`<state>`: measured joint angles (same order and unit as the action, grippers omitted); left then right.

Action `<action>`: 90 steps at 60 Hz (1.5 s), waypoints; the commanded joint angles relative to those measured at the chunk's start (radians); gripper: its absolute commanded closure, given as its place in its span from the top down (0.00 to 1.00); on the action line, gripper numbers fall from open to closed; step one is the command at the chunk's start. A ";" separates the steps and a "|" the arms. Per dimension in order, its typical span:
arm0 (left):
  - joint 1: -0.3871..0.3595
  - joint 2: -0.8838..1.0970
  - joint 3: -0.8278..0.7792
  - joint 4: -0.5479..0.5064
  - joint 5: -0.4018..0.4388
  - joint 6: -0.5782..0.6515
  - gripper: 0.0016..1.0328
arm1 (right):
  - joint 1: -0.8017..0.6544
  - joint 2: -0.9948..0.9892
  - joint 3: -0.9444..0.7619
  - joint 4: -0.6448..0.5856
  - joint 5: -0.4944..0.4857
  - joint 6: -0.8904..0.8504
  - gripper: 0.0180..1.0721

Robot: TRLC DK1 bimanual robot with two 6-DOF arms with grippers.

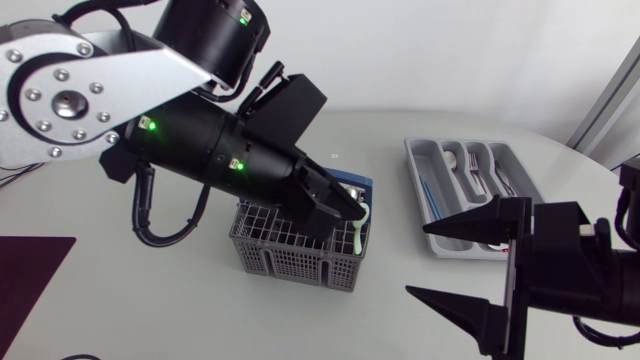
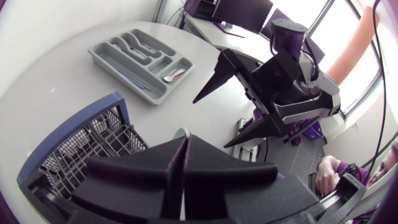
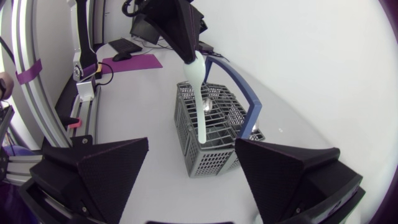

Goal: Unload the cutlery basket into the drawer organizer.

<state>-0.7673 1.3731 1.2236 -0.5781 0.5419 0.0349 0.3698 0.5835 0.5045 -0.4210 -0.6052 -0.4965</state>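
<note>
Left gripper [image 1: 345,208] hangs over the cutlery basket [image 1: 290,262], at the end nearest the drawer organizer [image 1: 413,172]. Its fingers [image 2: 137,171] are pressed together to a thin seam, clamped on the bowl end of a pale mint spoon. Seen from the right wrist view, the handle runs nearly upright below that gripper, its lower end hanging free above the basket. The working end, a spoon's bowl, shows at the fingertips. The basket's blue carry handle [image 1: 352,184] stands up just beside the gripper. A bit of bright metal [image 3: 208,106] shows in a cell behind the pale handle, kind unclear. Right gripper [image 1: 417,260] hangs above the table's right, near the organizer's end and well apart from the basket — fingers spread wide, nothing between them. The organizer holds metal spoons and forks [image 1: 478,180] in its long compartments, plus a thin blue piece [image 1: 432,196] in the compartment nearest the basket. Writing: only a small dark mark [image 1: 335,156] on the tabletop beyond the basket, too small to read.
</note>
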 commanded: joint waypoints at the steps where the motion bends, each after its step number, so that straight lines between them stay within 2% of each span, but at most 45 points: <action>1: -0.017 -0.011 0.007 -0.020 0.015 0.028 0.10 | 0.023 0.004 -0.024 0.008 -0.004 -0.056 0.95; 13: -0.038 0.023 0.040 -0.077 0.047 0.088 0.10 | 0.077 0.073 0.002 0.004 -0.013 -0.129 0.95; 38: -0.041 0.100 0.105 -0.187 0.138 0.192 0.10 | 0.098 0.319 0.137 -0.039 -0.102 -0.226 0.93; 49: -0.021 0.155 0.151 -0.256 0.187 0.255 0.10 | 0.126 0.378 0.175 -0.082 -0.128 -0.275 0.79; 54: -0.018 0.172 0.169 -0.276 0.194 0.273 0.10 | 0.139 0.388 0.175 -0.099 -0.128 -0.306 0.69; 63: -0.007 0.204 0.209 -0.321 0.208 0.309 0.10 | 0.139 0.397 0.175 -0.111 -0.128 -0.343 0.43; 70: 0.002 0.219 0.224 -0.332 0.219 0.319 0.10 | 0.139 0.424 0.181 -0.114 -0.130 -0.358 0.26; 74: 0.008 0.227 0.232 -0.345 0.228 0.332 0.10 | 0.139 0.440 0.187 -0.114 -0.131 -0.361 0.25; 79: 0.014 0.236 0.235 -0.351 0.230 0.341 0.10 | 0.139 0.458 0.193 -0.114 -0.137 -0.370 0.14; 90: 0.036 0.239 0.234 -0.353 0.237 0.347 0.10 | 0.139 0.483 0.218 -0.134 -0.148 -0.373 0.08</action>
<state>-0.7544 1.5917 1.4235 -0.9295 0.7742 0.3466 0.5030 1.0504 0.6945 -0.5293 -0.7326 -0.8425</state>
